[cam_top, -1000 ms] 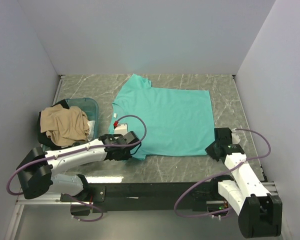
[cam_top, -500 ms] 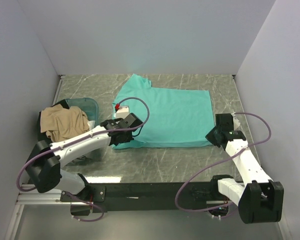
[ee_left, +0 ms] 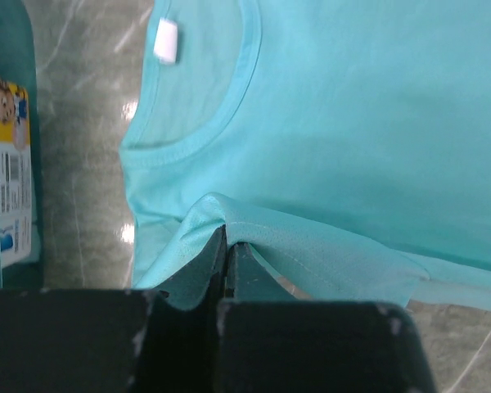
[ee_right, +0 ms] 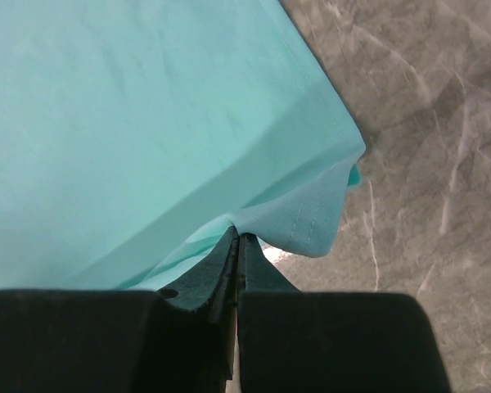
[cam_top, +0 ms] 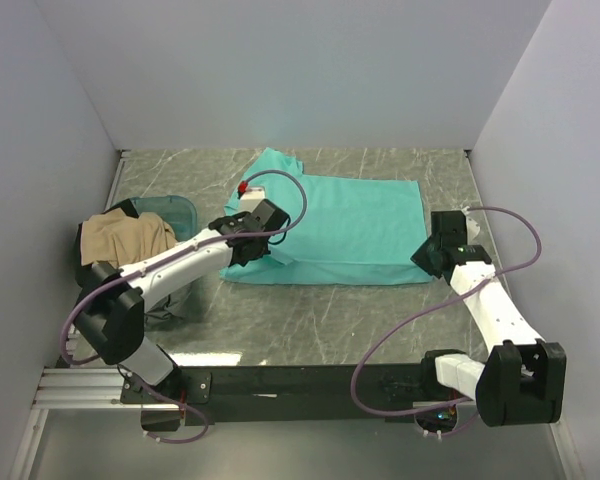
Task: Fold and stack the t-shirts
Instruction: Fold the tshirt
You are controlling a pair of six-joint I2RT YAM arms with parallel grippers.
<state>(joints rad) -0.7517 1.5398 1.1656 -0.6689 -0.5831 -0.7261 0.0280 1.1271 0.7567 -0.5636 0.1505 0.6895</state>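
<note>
I am pinching the teal t-shirt (cam_top: 350,220) with both of my grippers. My left gripper (ee_left: 227,244) is clamping tight on a raised fold of cloth near the collar. My right gripper (ee_right: 236,239) is clamping tight on the hem corner at the shirt's right end.

Compared with a second ago, I am holding both pinches higher up the overhead frame. The shirt's near edge was lying close to the lower middle of the table (cam_top: 310,320) and is now sitting further up. The teal shape is therefore looking shorter from top to bottom, and more bare marble is showing below it.

The shirt is lying across the centre and upper right of the overhead view. Its white neck label (ee_left: 165,41) is showing at the upper left of my left wrist view.

Counting, I am seeing two grippers, one teal shirt, and one tan t-shirt (cam_top: 125,245) heaped at the left on one bluish tub (cam_top: 180,212). Some dark cloth (cam_top: 88,270) is peeking from under the tan one; I cannot tell how many pieces it is.
</note>
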